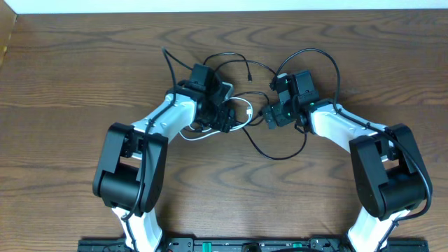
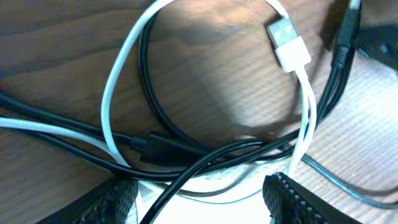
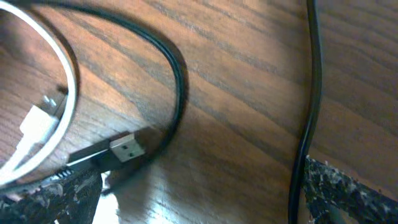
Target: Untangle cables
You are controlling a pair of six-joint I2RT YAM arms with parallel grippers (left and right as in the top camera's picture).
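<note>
the left gripper [image 2: 205, 204] has its jaws apart, with one ribbed finger [image 2: 115, 202] at each lower corner of the wrist view, and nothing is pinched between them. in the gap lie a white cord [image 2: 118, 81] and several black cords [image 2: 155, 112], crossing over each other on the wood (true knot or plain overlap, i cannot tell). the white cord loops away and round and ends in a white usb plug [image 2: 287, 45], which lies flat with its metal tip pointing far and left. a thicker black connector body [image 2: 155, 148] sits in the crossing just beyond the fingers.

the right gripper [image 3: 199, 202] stands wide open too, with bare table [image 3: 236, 93] between its fingers. just beyond its left finger lies a black usb plug [image 3: 127, 148], metal end showing, and its cord curves away in an arc. another black cord runs straight past the inner side of the right finger. the white cord shows at the left edge of that view.

from overhead, the cables [image 1: 241, 105] form one loose tangle in the middle of the table, under and between the two wrists. the white cord is on the left side of the tangle by the left gripper. black loops spread to the far side, and one long black loop trails nearer, close to the right gripper.
</note>
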